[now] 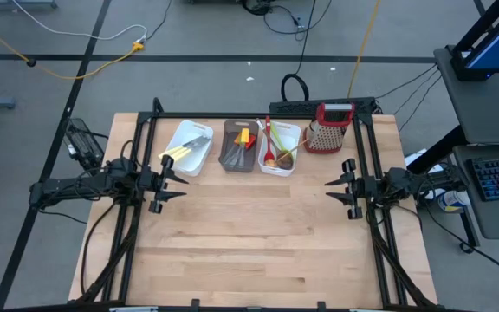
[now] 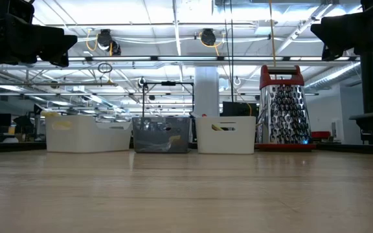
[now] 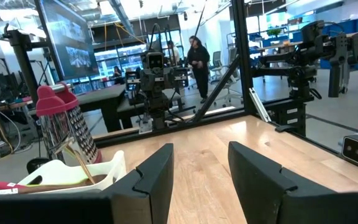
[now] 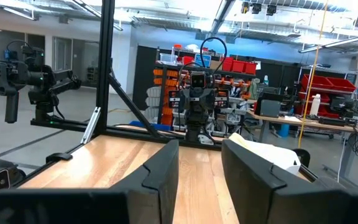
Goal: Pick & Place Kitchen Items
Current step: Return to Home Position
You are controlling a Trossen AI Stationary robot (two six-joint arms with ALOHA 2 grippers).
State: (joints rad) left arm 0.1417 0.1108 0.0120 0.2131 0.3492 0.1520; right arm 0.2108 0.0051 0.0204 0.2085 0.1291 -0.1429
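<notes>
The left end effector [image 1: 184,187] and right end effector [image 1: 329,191] are held open and empty at the bench [image 1: 249,251] sides, since the utensils [image 1: 248,139] are judged sorted into 3 tubs [image 2: 89,136]

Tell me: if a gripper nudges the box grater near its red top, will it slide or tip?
Probably tip: the grater stands tall on a small base, so a high push likely topples it. It looks like rigid metal, unlikely to flex. Its holed faces may grip poorly; the red handle seems safer.
</notes>
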